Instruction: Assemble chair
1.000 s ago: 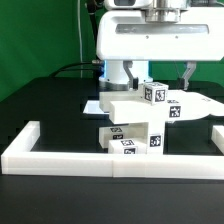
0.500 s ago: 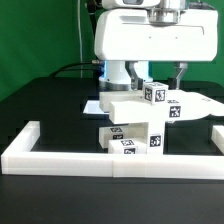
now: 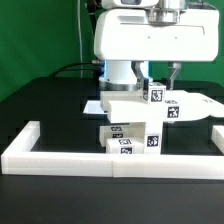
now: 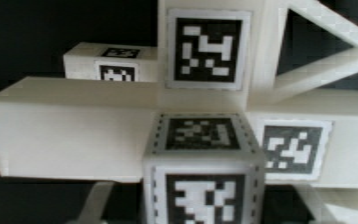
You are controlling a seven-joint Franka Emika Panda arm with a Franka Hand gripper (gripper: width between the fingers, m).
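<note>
The partly built white chair stands in the middle of the black table. Its flat seat rests on blocky tagged legs, and a tagged upright block stands on the seat's far side. A flat white part reaches to the exterior view's right. My gripper hangs just above that upright block with a finger on each side of it. In the wrist view the tagged block lies between the blurred fingers, and the gripper is closed on it. The tagged block sits in the wrist view's middle.
A long low white border rail runs along the table's front and bends back at both ends. The robot's white base stands right behind the chair. A green curtain hangs at the back on the exterior view's left.
The two fingers stood wide apart above the chair one second ago; now they appear closer together over the upright block. The chair parts have turned and shifted slightly.
</note>
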